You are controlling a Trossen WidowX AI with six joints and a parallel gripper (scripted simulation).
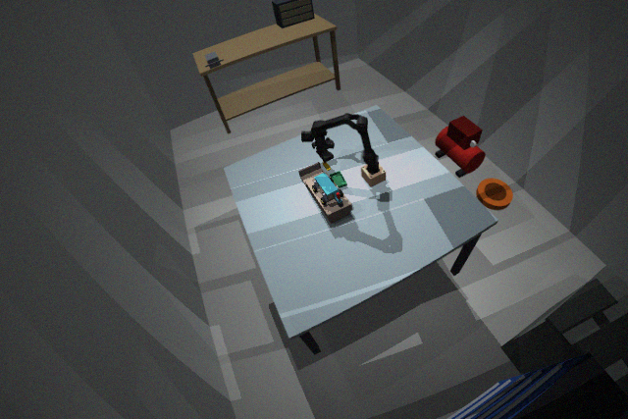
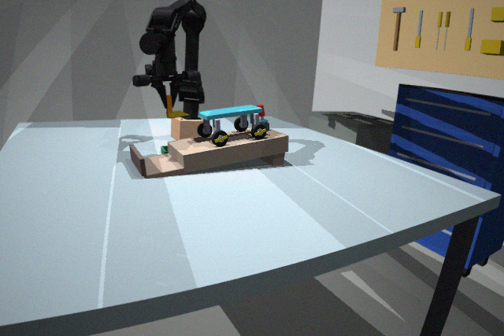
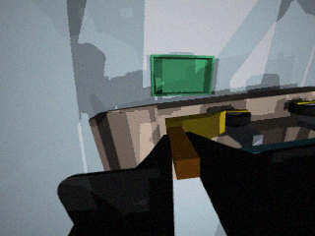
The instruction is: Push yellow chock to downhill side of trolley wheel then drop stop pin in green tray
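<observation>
Though gripped, chock's (image 1: pixel 326 166) (image 2: pixel 176 113) (image 3: pixel 197 126) rubber base indistinct.
</observation>
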